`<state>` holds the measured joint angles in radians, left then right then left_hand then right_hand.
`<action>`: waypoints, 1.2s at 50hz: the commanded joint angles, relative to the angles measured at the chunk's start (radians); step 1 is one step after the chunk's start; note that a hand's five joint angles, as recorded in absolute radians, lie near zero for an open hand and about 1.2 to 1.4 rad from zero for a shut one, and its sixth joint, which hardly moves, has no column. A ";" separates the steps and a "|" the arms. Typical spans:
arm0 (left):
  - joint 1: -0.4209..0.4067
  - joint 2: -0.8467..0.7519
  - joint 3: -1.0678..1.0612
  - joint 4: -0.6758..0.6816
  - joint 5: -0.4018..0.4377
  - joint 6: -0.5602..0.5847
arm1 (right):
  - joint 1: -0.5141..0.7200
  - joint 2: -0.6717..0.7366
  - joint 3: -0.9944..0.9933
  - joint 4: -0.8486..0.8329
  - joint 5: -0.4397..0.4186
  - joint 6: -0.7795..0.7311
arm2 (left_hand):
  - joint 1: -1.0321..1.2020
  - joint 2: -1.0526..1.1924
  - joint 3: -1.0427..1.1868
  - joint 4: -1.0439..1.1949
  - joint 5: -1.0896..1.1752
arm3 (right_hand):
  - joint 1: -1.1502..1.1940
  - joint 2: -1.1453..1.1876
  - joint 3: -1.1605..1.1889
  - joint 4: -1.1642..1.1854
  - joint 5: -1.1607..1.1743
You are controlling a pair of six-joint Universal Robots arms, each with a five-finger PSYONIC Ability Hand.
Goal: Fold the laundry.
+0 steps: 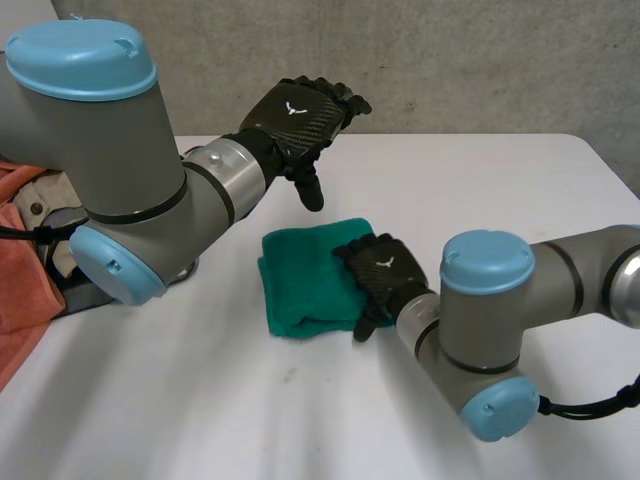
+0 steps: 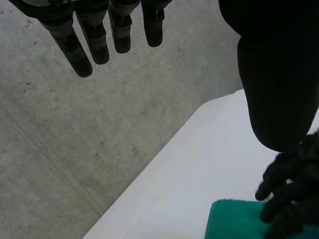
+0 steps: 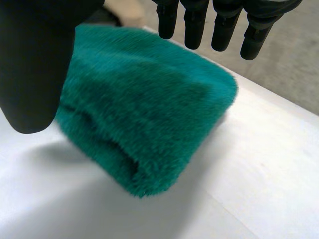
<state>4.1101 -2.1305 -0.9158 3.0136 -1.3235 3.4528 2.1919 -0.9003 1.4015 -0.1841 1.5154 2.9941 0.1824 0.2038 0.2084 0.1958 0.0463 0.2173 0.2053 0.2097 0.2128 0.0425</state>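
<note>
A folded green towel [image 1: 305,285] lies flat near the middle of the white table [image 1: 500,190], a compact, roughly square packet. In the right wrist view its pile looks thick and fluffy, and the layers show stacked along one rounded, doubled-over edge.

The right hand [image 1: 380,272] reaches in from the right arm [image 1: 520,300] and sits over the towel's right-hand part, palm down, at the edge nearest that arm. Its own wrist view shows the fingers [image 3: 194,25] straight and side by side above the cloth, with the thumb [image 3: 35,64] spread well away from them over the towel's other side. The hand is wide and nothing is pinched or curled round. Whether the palm actually presses on the cloth cannot be told.

The left hand [image 1: 300,112] hangs in the air beyond the towel's far edge, well above the table and clear of the cloth, at the end of the left arm [image 1: 150,200]. Its fingers [image 2: 92,42] are straight and loosely spread, the thumb stands apart from them, and it holds nothing. Past its fingertips, the left wrist view takes in grey concrete floor [image 2: 75,149], the table's edge, and a corner of the towel with the right hand on it.

An orange cloth [image 1: 20,270] lies bunched at the table's left side, behind the left arm and well apart from the towel.
</note>
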 commanded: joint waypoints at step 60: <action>-0.060 -0.012 0.051 -0.010 0.044 -0.041 | -0.317 0.224 -0.378 -0.147 0.097 0.275 | -0.008 -0.029 -0.034 -0.021 -0.046 | 1.179 1.191 1.187 1.183 1.179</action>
<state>4.0786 -2.1503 -0.8870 3.0047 -1.3088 3.4176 1.9802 -0.7370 1.1539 -0.3410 1.6168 3.2863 0.1824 0.2038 0.2084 0.1958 0.0463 1.1056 1.1522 1.1799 1.1896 1.0089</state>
